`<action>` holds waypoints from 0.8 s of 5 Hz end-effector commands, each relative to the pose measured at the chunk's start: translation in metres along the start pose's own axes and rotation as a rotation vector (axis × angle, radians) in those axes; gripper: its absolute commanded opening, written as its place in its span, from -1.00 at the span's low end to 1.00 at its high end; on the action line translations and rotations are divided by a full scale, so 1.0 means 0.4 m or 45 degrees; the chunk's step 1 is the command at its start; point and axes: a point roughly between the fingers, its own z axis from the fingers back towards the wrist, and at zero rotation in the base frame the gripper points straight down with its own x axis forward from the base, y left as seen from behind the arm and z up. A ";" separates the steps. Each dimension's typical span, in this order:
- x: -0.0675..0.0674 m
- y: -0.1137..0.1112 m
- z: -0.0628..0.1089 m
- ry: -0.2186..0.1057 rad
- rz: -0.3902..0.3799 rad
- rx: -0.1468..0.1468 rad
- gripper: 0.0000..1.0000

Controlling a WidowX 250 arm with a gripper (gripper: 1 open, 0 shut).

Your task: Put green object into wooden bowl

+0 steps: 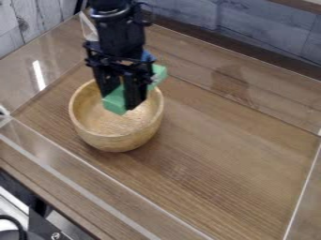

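Note:
The round tan wooden bowl point(115, 120) sits on the left part of the wooden table. My black gripper point(123, 97) points straight down over the bowl's hollow, shut on the bright green block point(116, 99). The block hangs tilted between the fingers, its lower end just above the bowl's inside and its upper end showing to the right of the fingers. The far rim of the bowl is hidden behind the gripper.
Clear acrylic walls point(38, 75) fence the wooden table point(213, 141) at the left, front and right. A grey plank wall point(251, 23) runs behind. The table's front edge drops off at the lower left.

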 end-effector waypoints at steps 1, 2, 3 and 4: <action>0.010 0.032 0.016 -0.032 -0.060 0.018 1.00; 0.003 0.033 0.016 -0.033 -0.060 0.005 1.00; -0.004 0.037 0.001 -0.021 -0.066 0.001 1.00; 0.004 0.051 -0.006 -0.012 -0.082 -0.003 1.00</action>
